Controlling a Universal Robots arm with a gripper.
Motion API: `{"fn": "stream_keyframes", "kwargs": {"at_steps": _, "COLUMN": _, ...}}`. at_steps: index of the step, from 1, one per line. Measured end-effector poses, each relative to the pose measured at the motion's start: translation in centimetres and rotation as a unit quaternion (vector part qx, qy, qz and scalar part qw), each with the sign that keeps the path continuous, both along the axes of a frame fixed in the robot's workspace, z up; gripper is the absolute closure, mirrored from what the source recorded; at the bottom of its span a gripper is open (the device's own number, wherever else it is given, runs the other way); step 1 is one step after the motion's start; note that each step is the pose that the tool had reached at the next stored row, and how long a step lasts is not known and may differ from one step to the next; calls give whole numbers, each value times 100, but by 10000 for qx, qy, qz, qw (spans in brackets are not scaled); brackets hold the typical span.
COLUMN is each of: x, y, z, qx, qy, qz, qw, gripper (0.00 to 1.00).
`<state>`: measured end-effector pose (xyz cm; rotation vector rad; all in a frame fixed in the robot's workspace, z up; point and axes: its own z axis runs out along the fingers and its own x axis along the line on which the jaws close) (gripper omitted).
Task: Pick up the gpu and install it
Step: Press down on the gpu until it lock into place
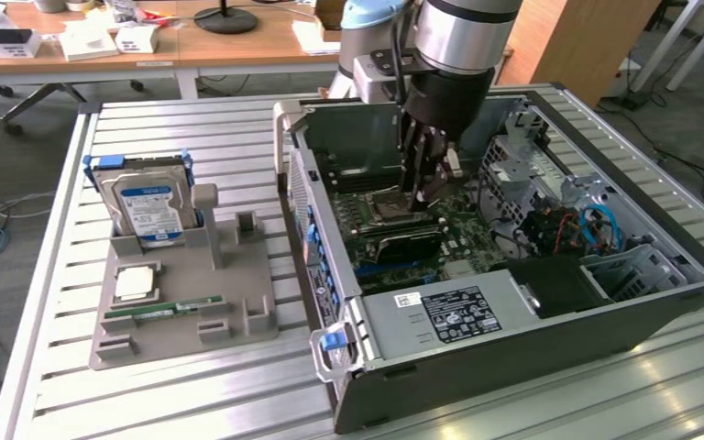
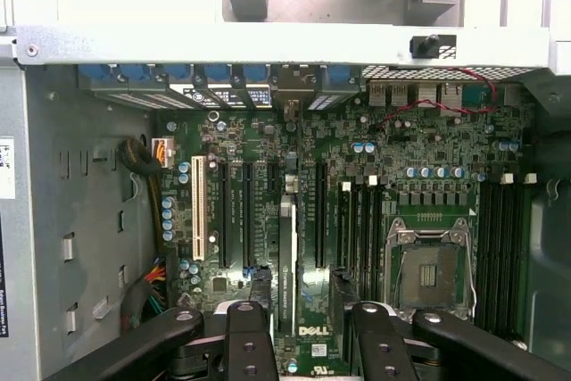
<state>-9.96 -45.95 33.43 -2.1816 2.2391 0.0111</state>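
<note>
The gpu [image 2: 286, 247] stands edge-on in a motherboard slot as a thin pale strip, between black slots on either side. In the exterior view the gpu [image 1: 403, 244] is a dark flat card seated low on the green motherboard [image 1: 450, 240] inside the open computer case [image 1: 511, 339]. My gripper [image 1: 429, 197] hangs inside the case just above the card. In the wrist view my gripper [image 2: 301, 296] is open, one black finger on each side of the card's edge, with a gap showing to each. Nothing is held.
A grey parts tray [image 1: 248, 275] lies at the exterior view's left, holding a silver blue-labelled hard drive [image 1: 150, 206], a square processor chip [image 1: 136, 282] and a green memory stick [image 1: 162, 312]. The bare CPU socket [image 2: 433, 269] sits beside the gripper. Drive cages and cables [image 1: 597, 229] crowd the case's right end.
</note>
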Motion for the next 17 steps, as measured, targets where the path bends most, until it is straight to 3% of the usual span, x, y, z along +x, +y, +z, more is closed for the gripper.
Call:
{"fn": "stream_keyframes", "kwargs": {"at_steps": 14, "x": 0, "y": 0, "z": 0, "qx": 0, "qy": 0, "qz": 0, "qw": 10000, "gripper": 62}}
{"fn": "stream_keyframes", "kwargs": {"at_steps": 16, "x": 0, "y": 0, "z": 0, "qx": 0, "qy": 0, "qz": 0, "qw": 10000, "gripper": 74}}
{"fn": "stream_keyframes", "kwargs": {"at_steps": 17, "x": 0, "y": 0, "z": 0, "qx": 0, "qy": 0, "qz": 0, "qw": 10000, "gripper": 74}}
